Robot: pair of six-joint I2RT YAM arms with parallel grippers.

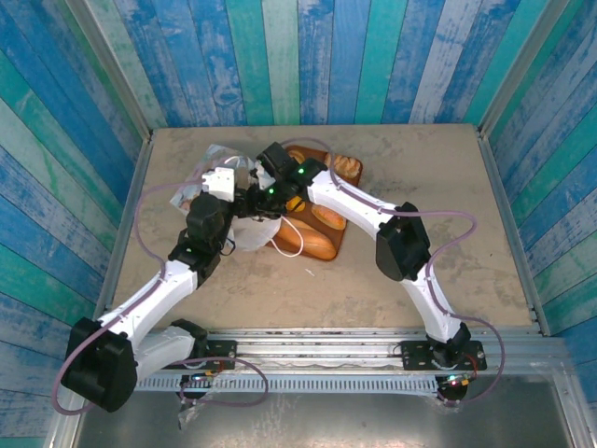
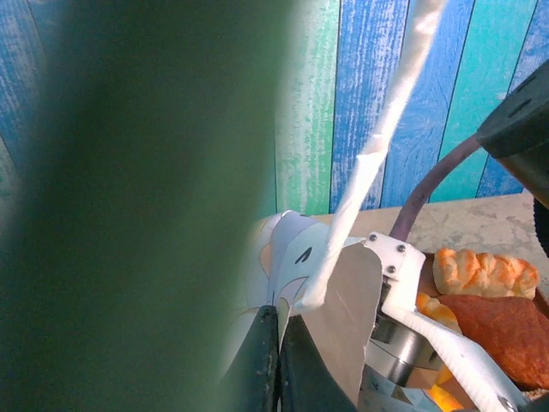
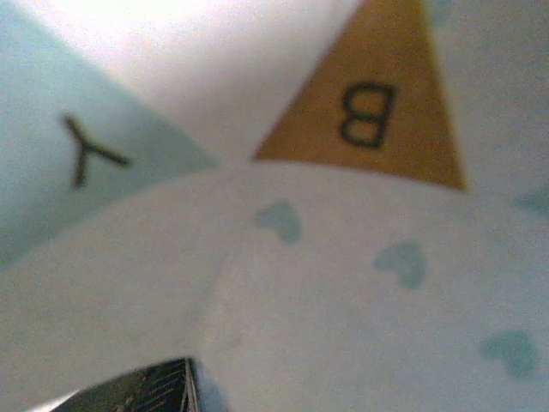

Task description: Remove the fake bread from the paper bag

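The left fingers [image 2: 257, 373] are clenched tight together at the bottom of the left wrist view. They pinch a thin edge of the paper bag [image 2: 287, 257], whose white printed wall rises straight up out of the seam between them. A white cord handle [image 2: 377, 146] runs from that wall up and to the right. The right fingers [image 3: 146, 390] show as one dark ridged tip at the lower edge of the right wrist view, pressed close against the bag's print of pennants lettered Y and B and small hearts. They stand partly open, but I cannot tell whether they grip anything.

From above, both arms meet over the bag at the left middle of the surface [image 1: 420, 168]. Just to its right, the fake bread [image 1: 326, 217] lies on a brown tray [image 1: 317, 155], several golden loaves side by side.
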